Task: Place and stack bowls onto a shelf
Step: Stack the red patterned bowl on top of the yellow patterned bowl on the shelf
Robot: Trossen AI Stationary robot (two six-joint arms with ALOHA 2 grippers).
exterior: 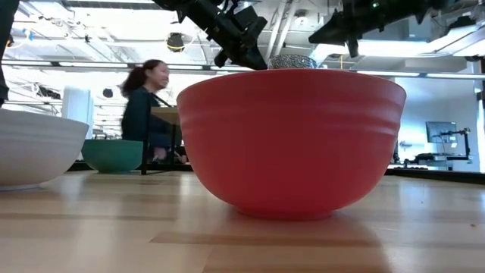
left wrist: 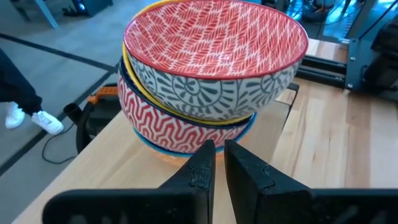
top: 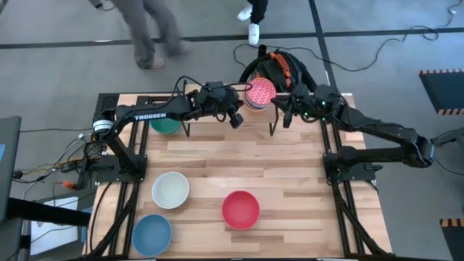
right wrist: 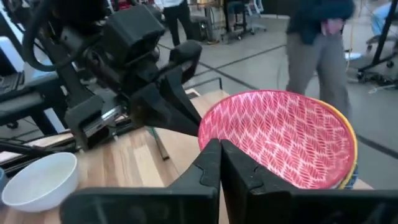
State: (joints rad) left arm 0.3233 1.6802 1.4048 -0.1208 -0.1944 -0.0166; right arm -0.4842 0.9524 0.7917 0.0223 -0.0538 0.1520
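On the left half of the table sit the bowls we have yet to shelve: the blue bowl (top: 151,235) at the near edge, the cream-white bowl (top: 170,190) just beyond it, and the green bowl (top: 165,125) far back, partly under our left arm. The left gripper (top: 235,118) hangs near the far middle, over the shelf (top: 197,91); in its wrist view the fingers (left wrist: 198,171) stand almost together with a thin gap and nothing between them, so we judge it released and backed off a little to leave the pile alone. Toward the middle, the red bowl (top: 240,209) waits near us, well apart from the others. On the shelf stands a leaning pile of nested bowls, the pink patterned bowl (top: 259,92) on top and yellow and blue rims showing beneath; stacking saves room on the narrow board. Farther right, the right gripper (top: 288,110) hovers just beside the pile, its fingers pressed shut on nothing, perhaps ready to steady it.
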